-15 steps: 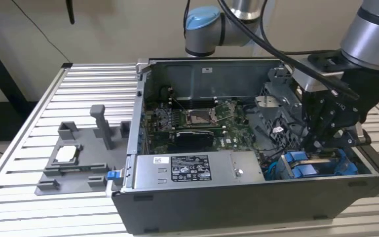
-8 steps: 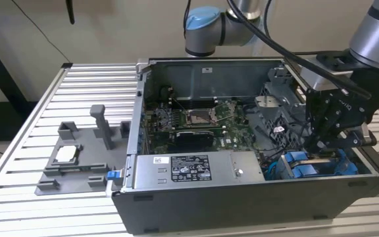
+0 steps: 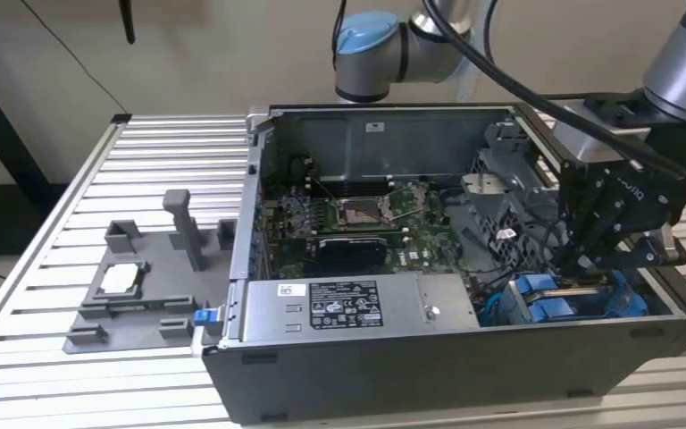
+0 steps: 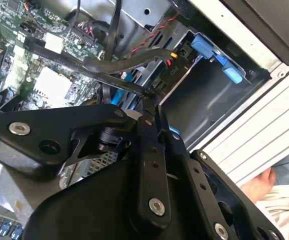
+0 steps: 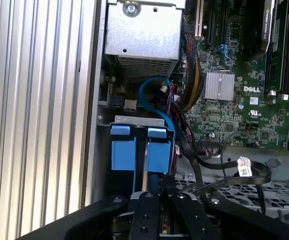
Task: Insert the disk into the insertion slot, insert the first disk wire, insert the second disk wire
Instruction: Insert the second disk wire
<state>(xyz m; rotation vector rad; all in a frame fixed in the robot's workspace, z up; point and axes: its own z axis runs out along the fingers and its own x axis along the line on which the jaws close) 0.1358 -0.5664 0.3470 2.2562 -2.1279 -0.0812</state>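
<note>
Black pincer (image 5: pixel 152 200) linkage nearest lens in both wrist views, lowered into open computer case (image 3: pixel 463 357) on slatted worktop (image 3: pixel 153 170). Insertion slot (image 3: pixel 564 299), grey bay with blue tabs (image 5: pixel 135 147), sits in case corner just beside silver box (image 3: pixel 355 308). Pincer poised right over blue tabs; fingers look drawn close together, gripping what — cannot tell. Black wire (image 4: pixel 119 62) runs beside bay: judged light, floppy; best held at stiff plug end. Disk itself not made out.
</note>
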